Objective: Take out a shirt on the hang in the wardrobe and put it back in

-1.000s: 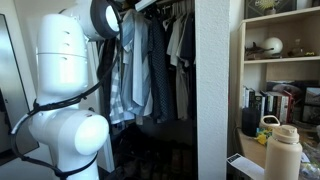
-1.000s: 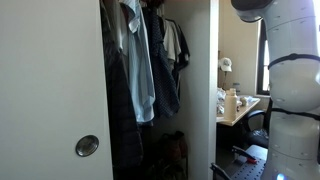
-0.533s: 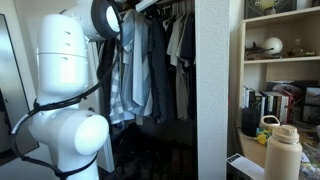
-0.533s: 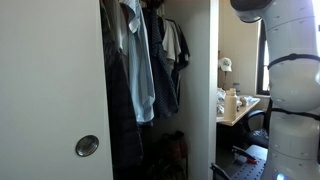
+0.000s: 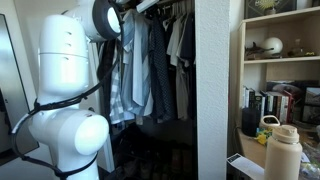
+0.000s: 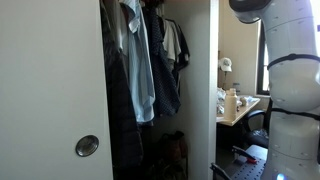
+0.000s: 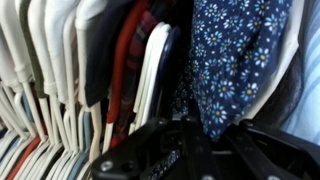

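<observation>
**A:** Wrist view first: what is nearest the lens?

**B:** The black hand [image 7: 200, 152], a blurred dark mass along the lower edge. I cannot tell whether its fingers are spread or pressed together, and I see nothing pinched between them.

**A:** And the shirt?

**B:** A dark blue shirt with small pale flowers [image 7: 235, 60] hangs inside the tall white wardrobe [image 5: 215, 100], just beyond the hand. It is on the wardrobe's rail, not taken out. Packed white, grey and red garments on pale hangers [image 7: 90, 70] fill the rest of the wardrobe in that view, pressed close together.

**A:** What do the outside cameras add?

**B:** In both exterior views the wardrobe stands open and full of clothes. In an exterior view the bulky white robot arm [image 5: 65, 90] stands just outside the wardrobe, its top joint leaning towards the wardrobe's upper edge, near a pale checked shirt [image 5: 120, 85]. In an exterior view a light blue shirt [image 6: 143, 70] hangs at the wardrobe's front, and a round metal knob [image 6: 87, 146] sits low on the wardrobe's door.

**A:** Can you see the hand there?

**B:** No, I cannot pick it out among the clothes.
</observation>
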### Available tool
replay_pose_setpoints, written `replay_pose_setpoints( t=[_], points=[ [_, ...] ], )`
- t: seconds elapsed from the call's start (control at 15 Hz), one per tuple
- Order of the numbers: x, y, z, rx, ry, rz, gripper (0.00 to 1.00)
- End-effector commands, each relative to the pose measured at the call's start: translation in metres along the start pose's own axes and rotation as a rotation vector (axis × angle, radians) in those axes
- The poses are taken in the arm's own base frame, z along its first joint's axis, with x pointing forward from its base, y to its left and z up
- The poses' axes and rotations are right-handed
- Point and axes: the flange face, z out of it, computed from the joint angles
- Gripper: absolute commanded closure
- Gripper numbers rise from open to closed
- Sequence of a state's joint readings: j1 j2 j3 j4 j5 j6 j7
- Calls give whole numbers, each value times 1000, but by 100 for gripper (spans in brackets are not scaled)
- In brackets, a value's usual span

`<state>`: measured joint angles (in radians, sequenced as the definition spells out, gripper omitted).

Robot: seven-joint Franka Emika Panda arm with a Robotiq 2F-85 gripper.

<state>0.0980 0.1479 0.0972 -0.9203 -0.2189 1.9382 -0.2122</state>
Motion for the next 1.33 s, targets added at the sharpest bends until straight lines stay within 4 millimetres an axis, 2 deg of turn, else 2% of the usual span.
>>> replay_pose_setpoints(
  t=[0.0,1.27],
  points=[
    [10,3,3,-19,52,-27,99],
    [33,-4,16,-130,142,-79,99]
  ],
)
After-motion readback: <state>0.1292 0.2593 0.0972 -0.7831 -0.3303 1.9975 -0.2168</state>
